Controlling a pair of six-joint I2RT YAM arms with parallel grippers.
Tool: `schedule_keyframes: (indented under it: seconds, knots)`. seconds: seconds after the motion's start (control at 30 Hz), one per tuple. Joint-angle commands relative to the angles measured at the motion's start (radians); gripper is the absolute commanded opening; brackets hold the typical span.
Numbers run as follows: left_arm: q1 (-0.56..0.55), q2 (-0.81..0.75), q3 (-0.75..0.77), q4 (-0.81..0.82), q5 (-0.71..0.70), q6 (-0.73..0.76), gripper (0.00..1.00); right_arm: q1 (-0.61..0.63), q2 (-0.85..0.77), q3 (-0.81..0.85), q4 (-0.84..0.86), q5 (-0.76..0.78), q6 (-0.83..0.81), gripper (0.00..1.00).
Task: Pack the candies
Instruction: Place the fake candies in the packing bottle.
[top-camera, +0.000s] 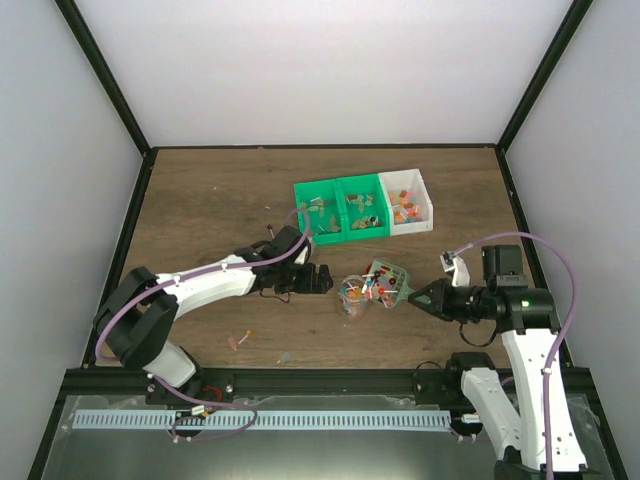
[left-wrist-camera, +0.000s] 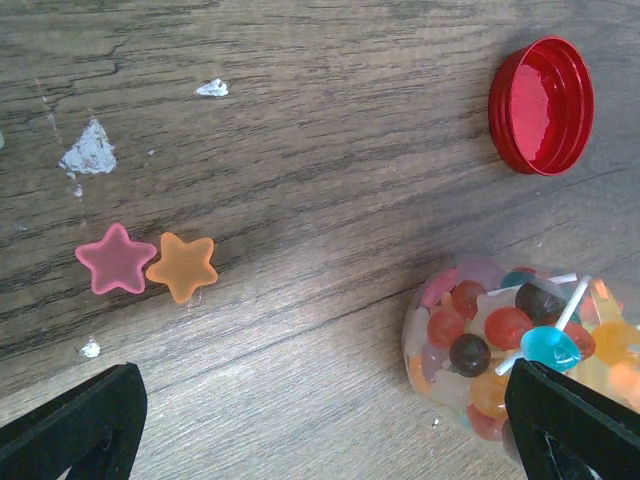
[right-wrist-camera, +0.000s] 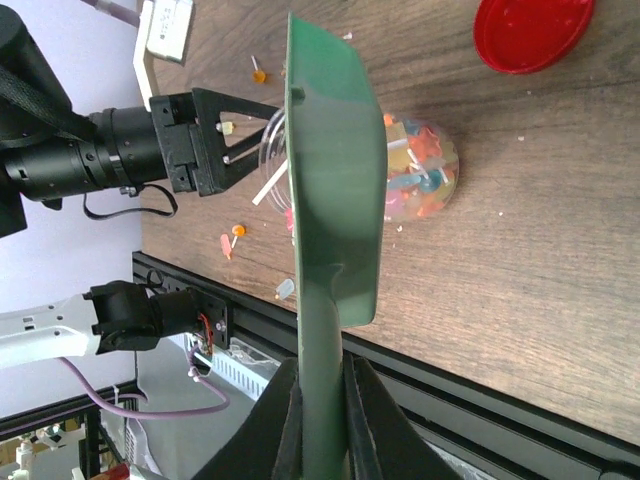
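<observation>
Right gripper is clamped tight on the handle of the green scoop, whose blade hangs tilted at the mouth of the clear jar. Left gripper stands wide open with nothing in it, just beside the jar. Mixed candies partly fill the jar. Two star-shaped ones lie loose on the table near it, and more sit in the bins beyond it. They look light, hard and slick, big enough to pinch singly, but I'd slide the scoop under them. The red lid lies off, near the jar.
</observation>
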Motion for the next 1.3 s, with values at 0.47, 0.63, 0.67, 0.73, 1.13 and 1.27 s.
schedule_keyframes:
  seconds: [0.47,0.63,0.67,0.73,1.13,1.27]
  knots:
    - [-0.007,-0.002,-0.017,0.014,0.006,0.009,1.00,0.014,-0.013,0.002,-0.018,0.006,0.013,0.01]
    - [-0.007,-0.017,-0.028,0.010,-0.013,0.015,1.00,0.016,-0.005,0.039,-0.004,-0.001,0.030,0.01]
    - [-0.007,-0.012,-0.027,0.011,-0.010,0.014,1.00,0.016,0.000,0.040,0.014,0.007,0.031,0.01]
    - [-0.007,-0.003,-0.019,0.016,0.002,0.014,1.00,0.016,0.011,0.045,0.045,0.006,0.033,0.01]
    - [-0.005,0.012,0.015,0.000,-0.007,0.035,1.00,0.030,0.034,0.035,0.068,0.023,0.024,0.01]
    - [-0.005,0.015,0.017,0.002,-0.004,0.035,1.00,0.042,0.030,0.054,0.036,0.034,0.018,0.01]
